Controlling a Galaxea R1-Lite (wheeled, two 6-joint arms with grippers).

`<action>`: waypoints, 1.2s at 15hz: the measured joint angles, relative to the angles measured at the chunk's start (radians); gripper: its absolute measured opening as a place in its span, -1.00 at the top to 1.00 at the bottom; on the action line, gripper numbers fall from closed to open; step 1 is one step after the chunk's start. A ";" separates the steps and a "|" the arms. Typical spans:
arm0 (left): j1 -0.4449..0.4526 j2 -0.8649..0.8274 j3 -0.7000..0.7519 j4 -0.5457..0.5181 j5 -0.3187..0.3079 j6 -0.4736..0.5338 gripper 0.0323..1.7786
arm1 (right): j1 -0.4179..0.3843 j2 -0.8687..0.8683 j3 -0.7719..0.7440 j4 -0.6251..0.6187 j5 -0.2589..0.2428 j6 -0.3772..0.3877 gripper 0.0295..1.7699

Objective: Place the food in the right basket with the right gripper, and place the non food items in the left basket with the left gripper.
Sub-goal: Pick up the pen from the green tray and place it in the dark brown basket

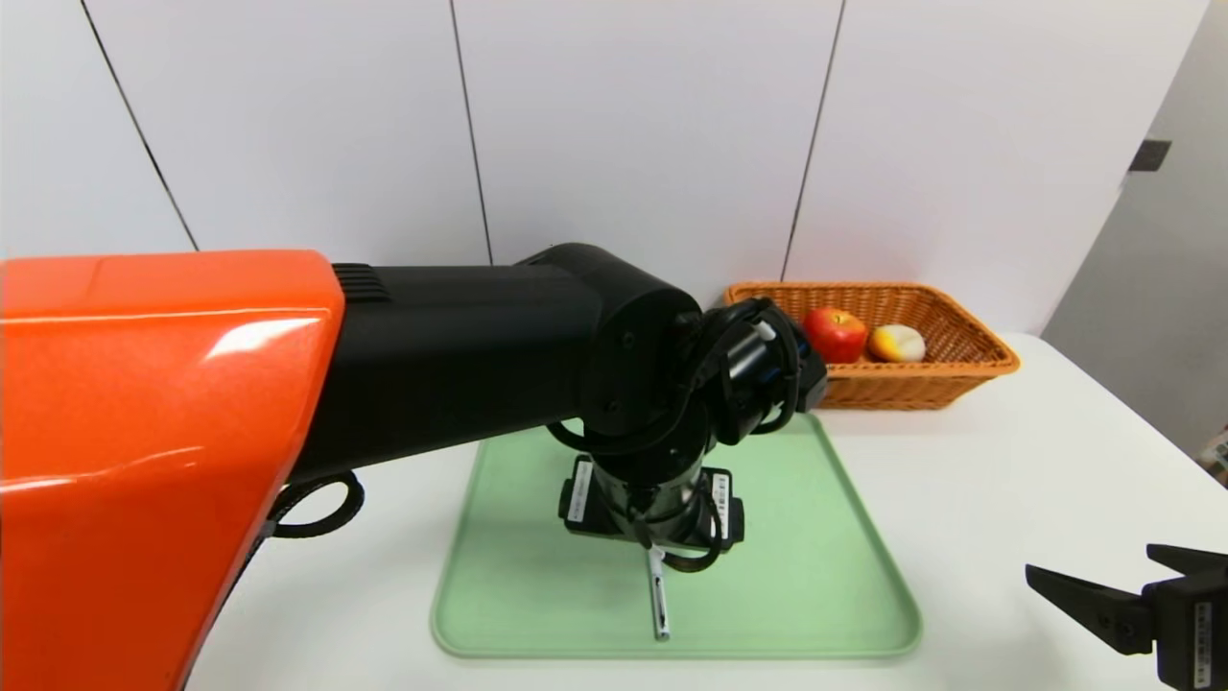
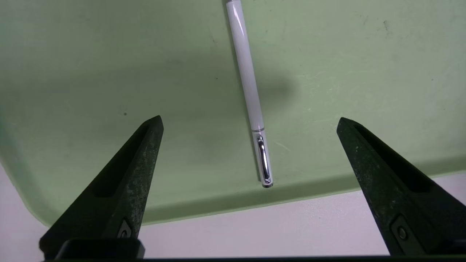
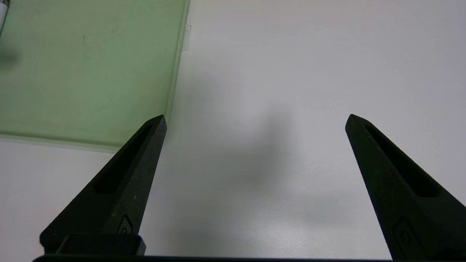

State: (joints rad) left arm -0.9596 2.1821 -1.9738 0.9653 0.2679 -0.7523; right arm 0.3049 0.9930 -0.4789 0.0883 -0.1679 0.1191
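Glossy pen (image 2: 251, 91), matt scuffed tray (image 2: 72, 72)

My left arm (image 1: 288, 384) reaches forward across the middle, its wrist bent steeply down. My left gripper (image 2: 249, 122) points downward with both fingers (image 2: 134, 163) spread wide and holding nothing. My right gripper (image 3: 255, 120) waits low at my right side, also wide open and empty.

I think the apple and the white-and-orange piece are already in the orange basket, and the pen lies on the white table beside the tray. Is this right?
Not quite. The apple and the white-and-orange piece are in the orange basket, but the pen lies on the green tray, not on the table beside it. The left wrist view shows it there, between the left gripper's open jaws.
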 joint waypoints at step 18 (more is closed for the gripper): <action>0.039 0.069 0.000 -0.023 -0.035 -0.031 -0.90 | 0.000 -0.018 0.021 0.000 0.000 -0.003 -0.92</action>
State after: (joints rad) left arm -0.9202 2.2515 -1.9743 0.9423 0.2328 -0.7832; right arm 0.3049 0.9747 -0.4579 0.0885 -0.1679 0.1160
